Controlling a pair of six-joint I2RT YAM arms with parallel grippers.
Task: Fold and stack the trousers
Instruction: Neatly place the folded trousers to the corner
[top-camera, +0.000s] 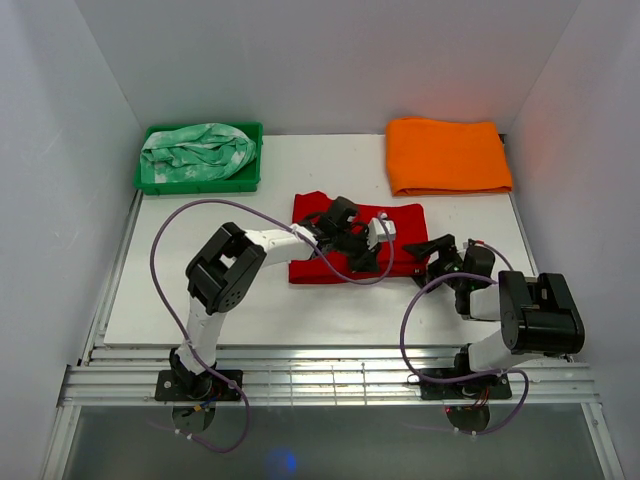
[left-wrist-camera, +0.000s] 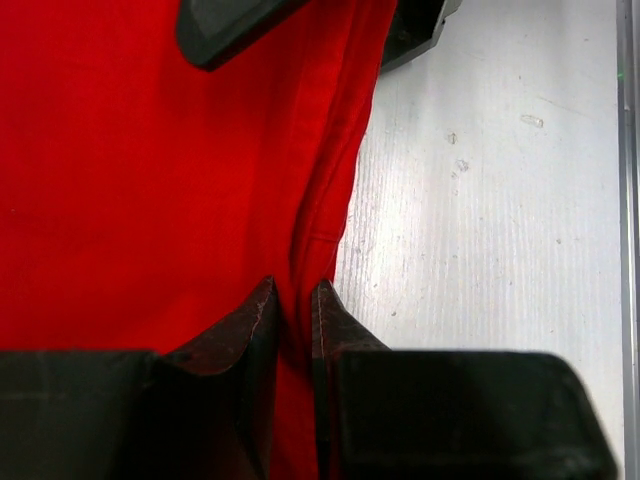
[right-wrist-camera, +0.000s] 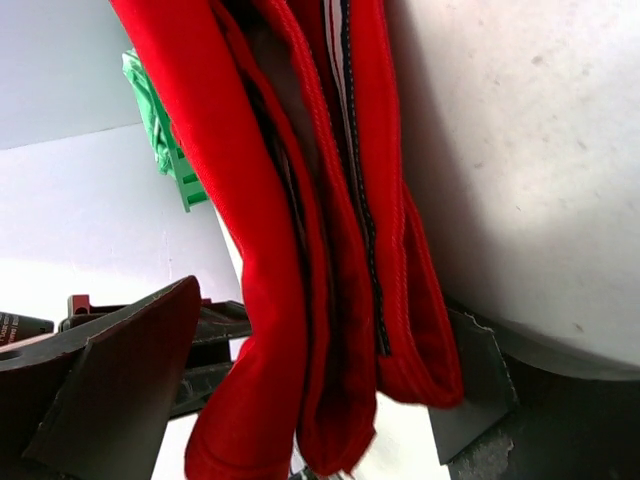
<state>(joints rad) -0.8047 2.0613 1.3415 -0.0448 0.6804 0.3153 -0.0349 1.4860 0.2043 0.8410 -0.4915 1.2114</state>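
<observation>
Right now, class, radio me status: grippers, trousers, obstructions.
Left gripper shut on trousers fold. Right gripper open around their edge. Trousers folded, mid-table. Orange cloth, green bin apart, far side.

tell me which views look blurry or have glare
top external: sharp, evenly lit, one small blue glare spot at the bottom; left wrist: trousers oversaturated, folds barely show, table crisp; right wrist: trousers' lower edge blurred, stitching higher up sharp.

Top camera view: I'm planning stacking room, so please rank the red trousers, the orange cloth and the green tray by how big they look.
1. red trousers: largest, even though partly covered.
2-3. orange cloth and green tray: they look too alike to rank.
</observation>
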